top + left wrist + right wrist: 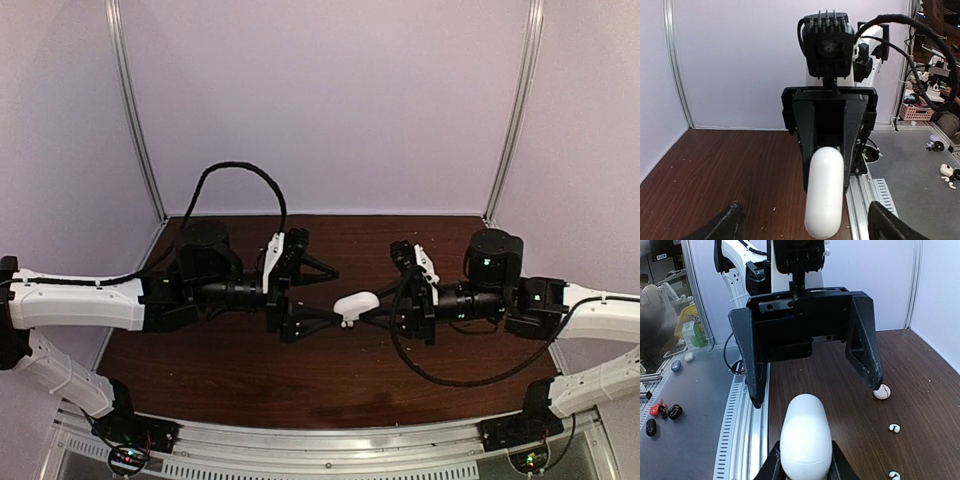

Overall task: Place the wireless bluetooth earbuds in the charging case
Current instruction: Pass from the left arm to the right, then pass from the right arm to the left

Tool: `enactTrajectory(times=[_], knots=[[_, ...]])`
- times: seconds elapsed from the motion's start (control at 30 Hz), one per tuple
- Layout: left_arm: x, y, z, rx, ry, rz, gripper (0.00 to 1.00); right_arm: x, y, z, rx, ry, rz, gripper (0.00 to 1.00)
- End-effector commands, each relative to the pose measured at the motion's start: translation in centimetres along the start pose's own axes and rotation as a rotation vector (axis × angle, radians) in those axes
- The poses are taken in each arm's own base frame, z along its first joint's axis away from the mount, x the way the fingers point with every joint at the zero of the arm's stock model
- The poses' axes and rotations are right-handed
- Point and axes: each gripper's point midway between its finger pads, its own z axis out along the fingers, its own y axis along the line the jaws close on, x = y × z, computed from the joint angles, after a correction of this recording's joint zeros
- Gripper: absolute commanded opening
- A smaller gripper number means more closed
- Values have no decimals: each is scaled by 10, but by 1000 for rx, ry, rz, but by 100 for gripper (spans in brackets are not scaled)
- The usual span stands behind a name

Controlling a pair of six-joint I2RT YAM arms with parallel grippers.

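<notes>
Two arms face each other across the brown table (230,370), grippers nose to nose at mid-table.

Right gripper (378,311): fingers closed tight on one white oval case (806,435), gripping it at its near end. The case's rounded far end points at the opposite arm.

Left gripper (338,295): jaws spread wide with nothing between them. In the right wrist view its two black fingers (865,352) stand either side of the case's free end, apart from it. In the left wrist view its own fingertips sit far apart at the lower corners.

Earbuds: two counted, both tiny, white and curled. Both lie on the table in the right wrist view, earbud one (894,428) and earbud two (894,474), to the right of the held case and apart from each other. Neither is in the case, and neither gripper touches them.

One pale round pebble-like piece (882,391) lies on the table beyond the earbuds, by the tip of a left finger. Whether they touch I cannot tell.
</notes>
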Motion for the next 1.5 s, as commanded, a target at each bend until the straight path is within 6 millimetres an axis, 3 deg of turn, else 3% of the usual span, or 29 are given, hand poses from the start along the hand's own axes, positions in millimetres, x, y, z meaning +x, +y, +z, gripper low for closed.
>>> enactTrajectory(times=[0.0,0.23,0.33,0.43,0.57,0.8,1.07,1.37,1.47], knots=[[-20,10,-5,-62,-68,13,94,-2,-4,-8,39,-11,-20,10],[-13,-6,-3,30,-65,71,97,-8,-5,-9,47,-32,-25,8],[-6,-16,0,81,-56,93,87,-12,-5,-9,47,-52,-23,8],[-4,-23,3,119,-55,106,71,-17,-3,-8,35,-72,-21,9],[-3,-21,9,125,-38,95,52,-18,-1,-7,19,-78,-17,9],[-8,-18,11,109,-49,103,40,-18,1,-7,8,-78,-11,9],[-10,-13,16,100,-43,82,40,-18,1,-4,-1,-75,-10,10],[-6,-14,17,108,-31,76,18,-16,2,-5,-3,-65,-17,11],[-3,-14,18,110,-6,75,10,-13,2,-3,-10,-41,-17,21]])
